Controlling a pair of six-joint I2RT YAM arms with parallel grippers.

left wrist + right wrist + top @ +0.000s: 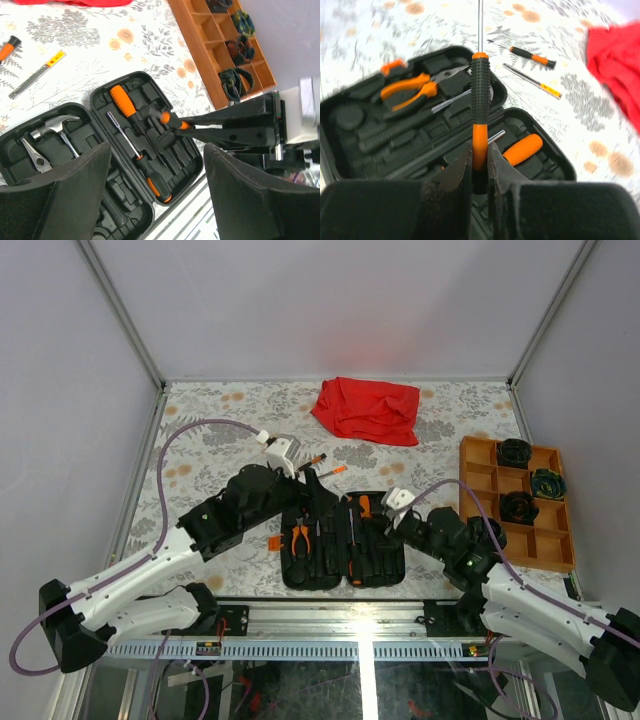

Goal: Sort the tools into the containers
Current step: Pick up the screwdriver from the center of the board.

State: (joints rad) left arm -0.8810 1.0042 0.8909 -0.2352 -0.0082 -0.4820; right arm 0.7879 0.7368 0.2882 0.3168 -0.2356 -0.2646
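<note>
My right fingers [456, 180] clamp a screwdriver [480, 95] over the open case [440, 56] (my left fingers [75, 195] stand apart).

Both of my arms wear white plastic shells low down, with matte black joints and links higher up. My left arm [130, 585] trails a thin purple cable [205, 423] in a loop; my right arm [530, 605] shows a tiny green light [468, 563]. My left gripper [157, 147] has broad, black, wedge-shaped fingers [65, 200]
</note>
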